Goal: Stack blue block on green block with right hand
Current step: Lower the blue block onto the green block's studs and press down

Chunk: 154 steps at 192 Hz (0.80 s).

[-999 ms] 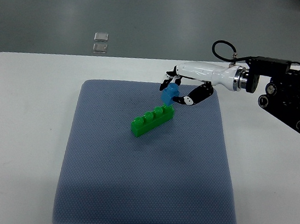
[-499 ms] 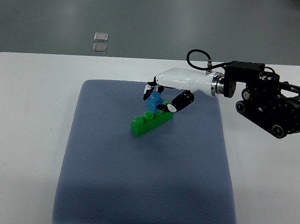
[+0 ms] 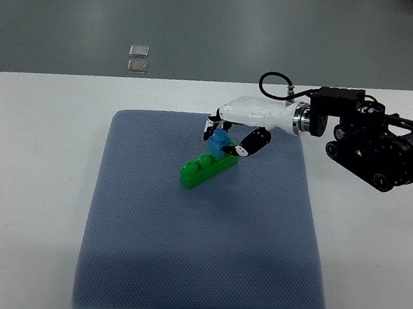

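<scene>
A long green block (image 3: 207, 167) lies at a slant on the blue-grey mat (image 3: 192, 267), near the mat's upper middle. A small blue block (image 3: 219, 142) sits at the green block's upper right end, touching its studs. My right hand (image 3: 226, 136), white with black fingertips, comes in from the right and is shut on the blue block from above. Its fingers hide part of the blue block. The left arm does not show.
The mat covers the middle of a white table (image 3: 28, 177). The right arm's black wrist housing (image 3: 375, 146) hangs over the table's right part. Two small clear tiles (image 3: 138, 58) lie on the grey floor beyond the table's far edge.
The right hand carried the blue block left and down from above the mat onto the green block's upper right end. Over the last half second it shifted only slightly.
</scene>
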Tool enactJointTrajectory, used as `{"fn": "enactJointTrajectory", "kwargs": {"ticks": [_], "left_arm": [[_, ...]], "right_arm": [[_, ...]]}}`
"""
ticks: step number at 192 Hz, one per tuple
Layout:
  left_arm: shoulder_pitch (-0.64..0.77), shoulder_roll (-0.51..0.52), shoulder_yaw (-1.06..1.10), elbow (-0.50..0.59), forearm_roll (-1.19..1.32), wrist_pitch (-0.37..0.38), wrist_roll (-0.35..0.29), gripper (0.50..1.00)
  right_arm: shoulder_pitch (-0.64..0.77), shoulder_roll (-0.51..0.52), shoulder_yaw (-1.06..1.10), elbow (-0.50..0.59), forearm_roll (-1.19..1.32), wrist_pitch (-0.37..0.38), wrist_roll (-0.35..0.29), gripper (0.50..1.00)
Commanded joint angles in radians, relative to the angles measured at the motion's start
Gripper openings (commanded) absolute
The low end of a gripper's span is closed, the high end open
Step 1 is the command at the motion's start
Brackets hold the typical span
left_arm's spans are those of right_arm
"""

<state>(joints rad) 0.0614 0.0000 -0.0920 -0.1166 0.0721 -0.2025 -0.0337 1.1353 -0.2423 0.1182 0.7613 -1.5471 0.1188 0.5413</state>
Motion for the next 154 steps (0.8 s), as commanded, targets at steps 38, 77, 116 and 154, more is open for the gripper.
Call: {"fn": "enactJointTrajectory", "kwargs": {"ticks": [38, 77, 116, 154], "left_arm": [[0.000, 0.000, 0.000, 0.000, 0.000, 0.000, 0.000, 1.000], [0.000, 0.000, 0.000, 0.000, 0.000, 0.000, 0.000, 1.000], [0.000, 0.000, 0.000, 0.000, 0.000, 0.000, 0.000, 1.000], [0.000, 0.000, 0.000, 0.000, 0.000, 0.000, 0.000, 1.000]], "right_arm": [[-0.003, 0.003, -0.009, -0.025, 0.001, -0.010, 0.000, 0.552], [-0.006, 0.009, -0.018, -0.031, -0.001, -0.018, -0.001, 0.552], [-0.008, 0.018, -0.020, -0.031, -0.001, -0.018, -0.003, 0.552], [-0.008, 0.023, -0.037, -0.039, -0.004, -0.019, -0.003, 0.552]]}}
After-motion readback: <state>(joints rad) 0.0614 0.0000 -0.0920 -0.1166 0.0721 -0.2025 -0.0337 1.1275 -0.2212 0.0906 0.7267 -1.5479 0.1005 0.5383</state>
